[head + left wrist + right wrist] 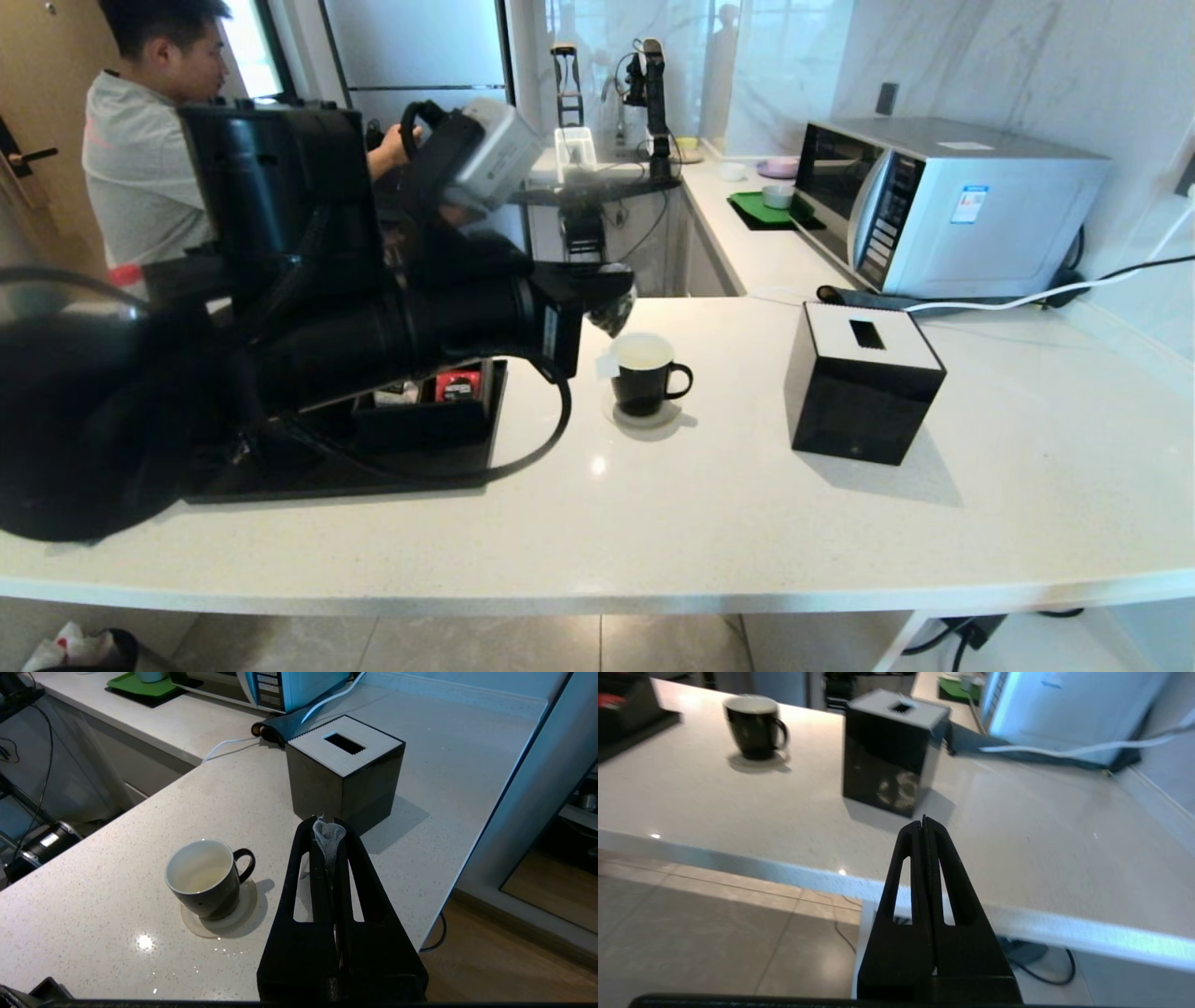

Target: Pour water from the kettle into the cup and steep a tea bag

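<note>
The cup (642, 375), a small black mug with a white inside, stands on a pale coaster and holds a little pale liquid (202, 884). My left gripper (328, 827) hangs just above and beside it, shut on the tea bag (329, 836), whose translucent mesh top pokes out between the fingers. In the head view the pouch (613, 315) dangles under the left gripper (609, 291), and a small white tag (607, 366) hangs by the cup's rim. The tall black cylinder is part of my left arm. My right gripper (924, 822) is shut and empty, off the counter's front edge.
A black tissue box (864, 383) stands right of the cup. A black tray (429, 439) with sachets lies to the left under my arm. A microwave (943, 201) and its cable sit at the back right. Water drops (219, 951) dot the counter by the coaster. A person stands far left.
</note>
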Robot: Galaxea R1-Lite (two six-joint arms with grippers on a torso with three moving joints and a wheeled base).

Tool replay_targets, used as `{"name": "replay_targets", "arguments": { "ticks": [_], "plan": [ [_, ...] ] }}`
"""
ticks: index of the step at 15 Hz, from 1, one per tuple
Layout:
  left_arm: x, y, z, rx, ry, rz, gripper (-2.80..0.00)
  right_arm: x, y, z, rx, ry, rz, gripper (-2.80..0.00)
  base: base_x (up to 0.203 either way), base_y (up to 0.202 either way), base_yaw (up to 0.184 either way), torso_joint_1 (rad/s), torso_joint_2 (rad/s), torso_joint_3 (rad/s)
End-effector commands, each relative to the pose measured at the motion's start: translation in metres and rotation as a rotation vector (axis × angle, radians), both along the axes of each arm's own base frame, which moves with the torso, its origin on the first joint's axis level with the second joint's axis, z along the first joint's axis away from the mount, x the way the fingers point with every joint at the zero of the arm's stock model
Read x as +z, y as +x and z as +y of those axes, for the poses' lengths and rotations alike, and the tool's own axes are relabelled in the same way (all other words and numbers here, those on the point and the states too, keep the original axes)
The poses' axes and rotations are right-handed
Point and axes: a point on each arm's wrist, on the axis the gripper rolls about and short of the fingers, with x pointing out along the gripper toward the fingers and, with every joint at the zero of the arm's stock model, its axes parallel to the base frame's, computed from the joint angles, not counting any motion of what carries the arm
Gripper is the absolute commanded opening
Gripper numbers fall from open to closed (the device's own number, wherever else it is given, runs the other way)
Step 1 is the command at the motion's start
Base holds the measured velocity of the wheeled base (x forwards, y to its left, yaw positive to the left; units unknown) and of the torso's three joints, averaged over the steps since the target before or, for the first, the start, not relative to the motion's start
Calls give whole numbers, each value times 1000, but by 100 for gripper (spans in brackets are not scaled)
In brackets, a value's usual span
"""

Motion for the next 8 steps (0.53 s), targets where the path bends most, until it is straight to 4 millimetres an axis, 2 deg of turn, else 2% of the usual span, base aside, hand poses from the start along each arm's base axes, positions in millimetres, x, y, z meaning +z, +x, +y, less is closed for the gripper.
{"name": "replay_targets", "arguments": {
  "ticks": [1, 4, 8],
  "plan": [
    [1, -4, 2, -3, -3, -4, -280, 40, 24, 1, 84, -7, 73, -280, 0, 0, 0, 0, 0, 0],
    [3, -5, 4, -2, -8, -10, -280, 77, 63, 9, 304, -13, 113, -280, 0, 0, 0, 0, 0, 0],
    [4, -5, 4, 0, -9, -11, -280, 89, 137, 24, 557, -20, 160, -280, 0, 0, 0, 0, 0, 0]
  ]
}}
